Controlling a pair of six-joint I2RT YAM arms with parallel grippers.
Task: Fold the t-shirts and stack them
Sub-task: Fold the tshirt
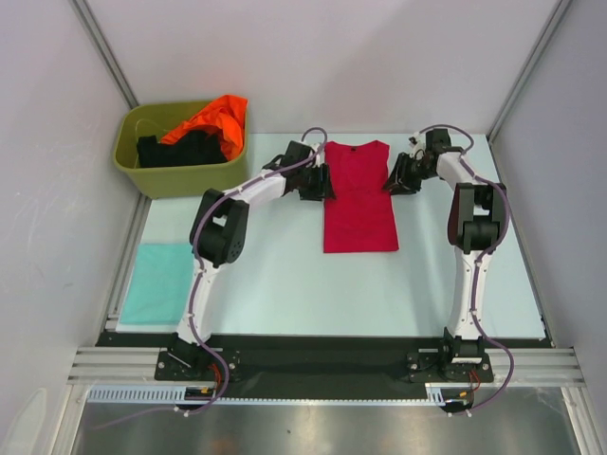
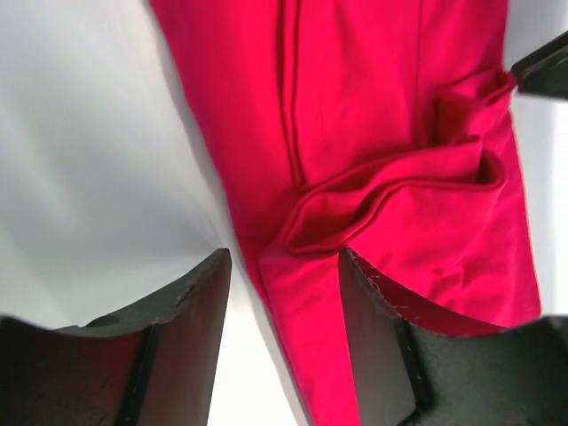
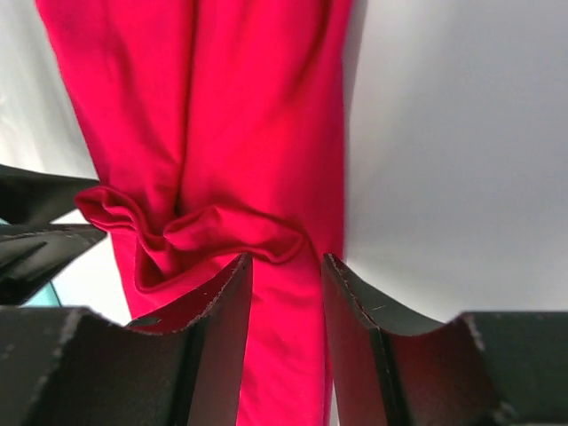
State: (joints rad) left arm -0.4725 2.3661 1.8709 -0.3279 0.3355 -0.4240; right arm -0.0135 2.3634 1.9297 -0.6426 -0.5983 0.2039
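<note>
A pale table top (image 1: 285, 284) takes up the floor of a grey-white walled booth, with the two arms reaching away from its near edge.

The left gripper (image 2: 284, 257) stands with its jaws well apart. The left long edge of the crimson-red cloth t-shirt (image 1: 358, 199) runs up between them, and bare table shows on the outer side. Nothing looks pinched. The right gripper (image 3: 286, 262) mirrors it on the shirt's right long edge. Its jaws are parted more narrowly, with red cloth in the gap and a sliver of table beside it, and I see no grip there either. Just ahead of each pair of jaws lies a rumpled roll of tucked-in cloth.

The shirt is already narrowed to a long strip in the far middle of the table. Its long axis runs straight away from the arm bases, with the collar at the far end and the hem pointing back toward them. The grippers flank it about halfway along its length, each beside its own edge and neither nearer than the other. So the coming move looks like a two-handed one: take both edges and carry the far end along that axis toward the hem.

Further out, a pale teal t-shirt folded square (image 1: 159, 282) lies at the near left. An olive-green plastic tub (image 1: 180, 175) at the far left holds an orange t-shirt (image 1: 213, 116) and a black t-shirt (image 1: 180, 150).
</note>
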